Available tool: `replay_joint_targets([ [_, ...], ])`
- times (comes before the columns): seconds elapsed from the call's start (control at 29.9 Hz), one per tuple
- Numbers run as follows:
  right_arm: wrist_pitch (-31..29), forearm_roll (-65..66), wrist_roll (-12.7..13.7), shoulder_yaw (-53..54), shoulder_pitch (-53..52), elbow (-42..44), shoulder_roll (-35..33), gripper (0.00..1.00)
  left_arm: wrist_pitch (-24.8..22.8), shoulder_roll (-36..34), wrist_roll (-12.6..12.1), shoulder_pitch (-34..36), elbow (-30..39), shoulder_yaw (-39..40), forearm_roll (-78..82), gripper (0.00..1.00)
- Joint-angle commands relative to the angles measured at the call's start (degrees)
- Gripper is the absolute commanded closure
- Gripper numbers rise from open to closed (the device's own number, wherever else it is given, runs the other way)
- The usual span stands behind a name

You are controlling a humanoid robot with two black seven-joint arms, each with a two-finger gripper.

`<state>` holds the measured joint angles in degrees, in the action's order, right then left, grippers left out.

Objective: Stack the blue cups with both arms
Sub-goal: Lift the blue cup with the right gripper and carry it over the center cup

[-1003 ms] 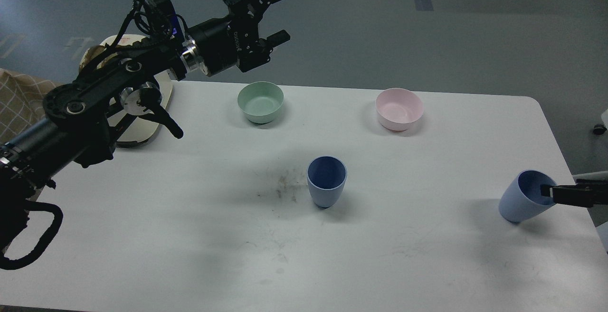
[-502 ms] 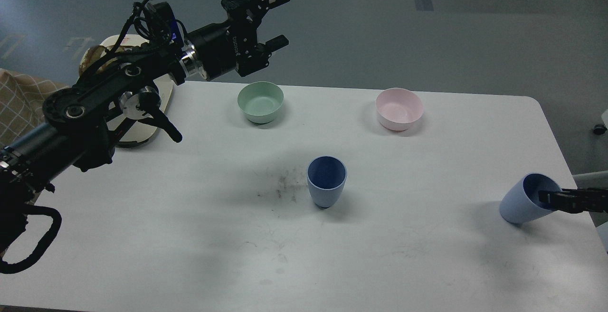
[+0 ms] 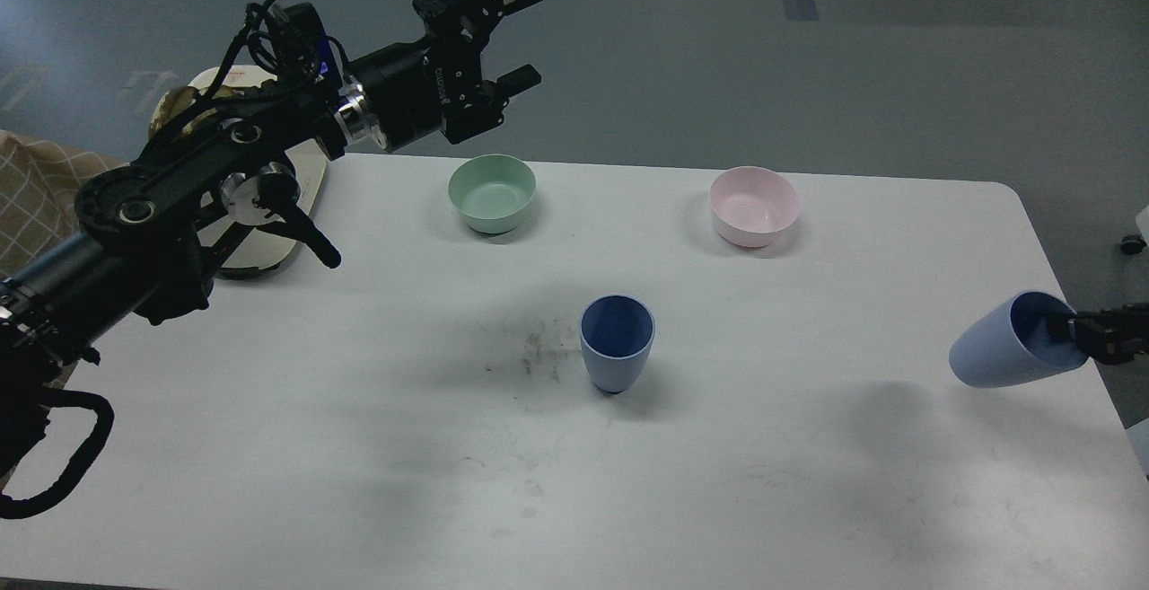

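- Blue cups: one cup (image 3: 617,341) stands upright roughly mid-table, a bit toward the near edge, mouth up so the darker blue inside shows. Nothing's touching it.
- The other cup (image 3: 1010,345) is over at the right edge of the white table (image 3: 359,482), tipped way over on its side with the narrow base pointing left and the mouth facing right. It looks lifted clear of the surface, with its shadow sitting separately on the table below and to the left.
- The right gripper (image 3: 1073,331) comes in from the right edge and has that tilted cup by the rim, one finger reaching into the mouth. Fingers look pinched on the cup wall, though the gripper is small and dark here.
- The left gripper (image 3: 522,33) is way up past the far edge, toward the far-left corner, hanging in the air above the mint-green bowl (image 3: 492,193). Its two fingers are spread wide apart with nothing between them.
- The mint-green bowl sits near the far edge, left of centre; a pink bowl (image 3: 754,206) sits near the far edge too, right of centre, well apart from it.
- There's a patch of dark scuff marks (image 3: 531,356) just left of the upright cup.
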<state>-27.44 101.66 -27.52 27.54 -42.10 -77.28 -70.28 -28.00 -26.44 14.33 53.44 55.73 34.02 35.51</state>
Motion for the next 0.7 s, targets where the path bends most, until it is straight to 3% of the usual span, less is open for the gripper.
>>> replay_joint_targets([
  [0.0, -0.6, 2.5, 0.0, 0.0, -6.6, -1.8, 0.2, 1.00, 0.0, 0.0, 0.0, 0.0, 0.1, 0.1, 0.0, 0.03],
  [0.23, -0.6, 4.9, 0.0, -0.6, -15.7, -1.8, 7.7, 1.00, 0.0, -0.5, 0.0, 0.1, 0.1, 0.5, 0.0, 0.03],
  [0.67, -0.6, 9.4, 0.0, -1.4, -23.2, -1.6, 21.9, 1.00, 0.0, -1.0, -0.1, -0.1, 0.2, 0.3, 0.0, 0.03],
])
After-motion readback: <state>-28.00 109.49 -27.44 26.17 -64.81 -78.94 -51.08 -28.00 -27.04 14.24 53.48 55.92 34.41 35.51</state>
